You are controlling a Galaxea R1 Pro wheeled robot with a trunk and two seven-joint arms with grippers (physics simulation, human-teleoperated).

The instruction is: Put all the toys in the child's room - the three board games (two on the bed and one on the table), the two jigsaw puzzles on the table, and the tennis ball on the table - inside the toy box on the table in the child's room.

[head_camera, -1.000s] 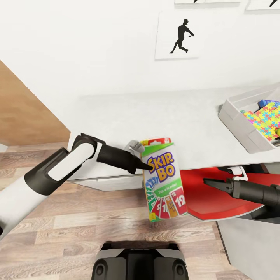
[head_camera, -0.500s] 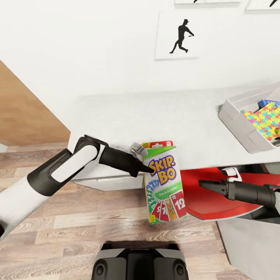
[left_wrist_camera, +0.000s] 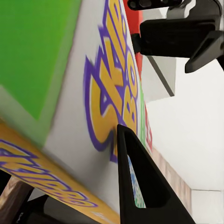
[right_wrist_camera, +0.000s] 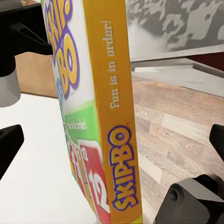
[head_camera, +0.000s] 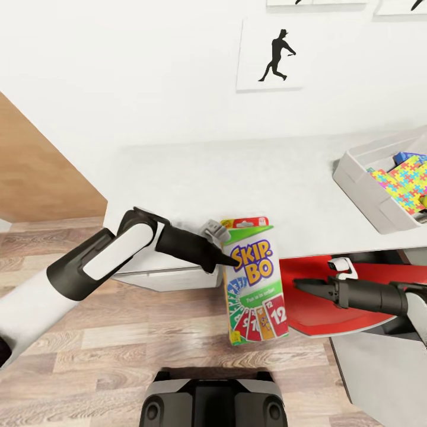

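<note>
My left tool (head_camera: 220, 244) pinches the Skip-Bo box (head_camera: 255, 279) upright, off the counter (head_camera: 237, 172) edge. The toy box (head_camera: 362, 181) lies far right of it; my right tool (head_camera: 299, 284), spread, is nearer.

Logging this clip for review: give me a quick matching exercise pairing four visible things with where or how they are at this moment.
Things:
1. Skip-Bo box
2. jigsaw puzzle
3. toy box
4. right gripper

States:
A. lying inside the grey bin
B. held upright off the table edge by the left gripper
C. on the table, far right
D. empty, aimed at the game box's side

Pairs: 1-B, 2-A, 3-C, 4-D
</note>
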